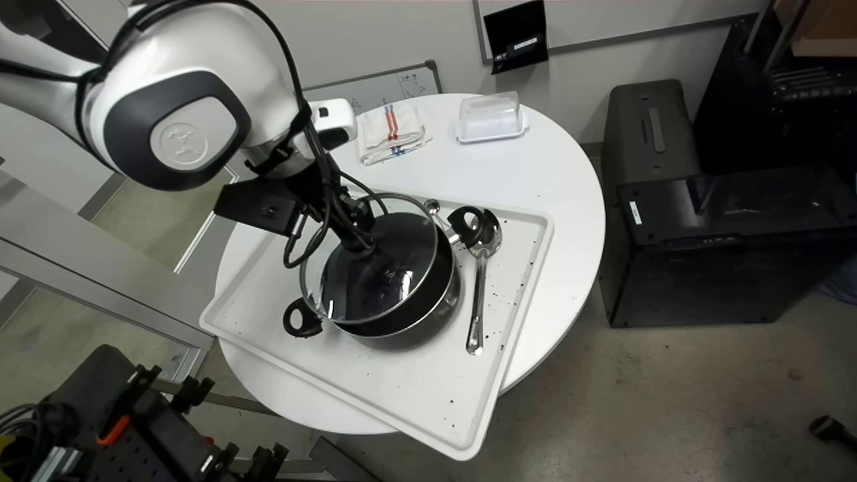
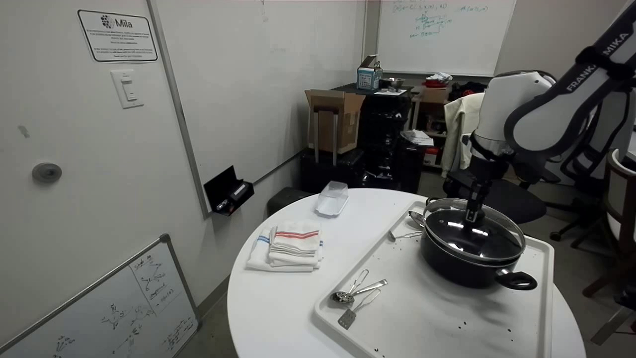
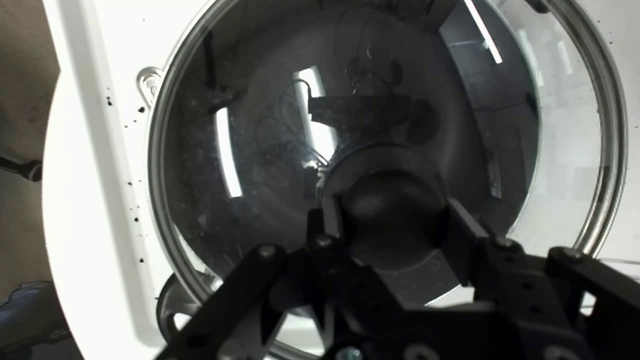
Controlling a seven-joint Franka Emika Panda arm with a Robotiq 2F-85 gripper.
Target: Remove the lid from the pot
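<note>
The lid is a round see-through glass disc with a thin metal rim and dark knob. It shows in both exterior views (image 1: pixel 408 268) (image 2: pixel 459 241) and fills much of the wrist view (image 3: pixel 265 130). The black pot (image 1: pixel 432 314) stands on the tray, and it also shows in an exterior view (image 2: pixel 449 266). My gripper (image 1: pixel 359 242) points down at the lid's centre; it also shows in an exterior view (image 2: pixel 472 215). In the wrist view its fingers (image 3: pixel 392 220) press both sides of the knob. The lid sits raised and off-centre over the pot, slightly tilted.
A white tray (image 1: pixel 415 402) lies on a round white table (image 1: pixel 569 221). A metal ladle (image 1: pixel 479 294) lies beside the pot handle. Small utensils (image 2: pixel 348 298) lie at the tray's corner. Folded towels (image 2: pixel 295 243) and a clear-covered dish (image 2: pixel 332 200) stand on the table.
</note>
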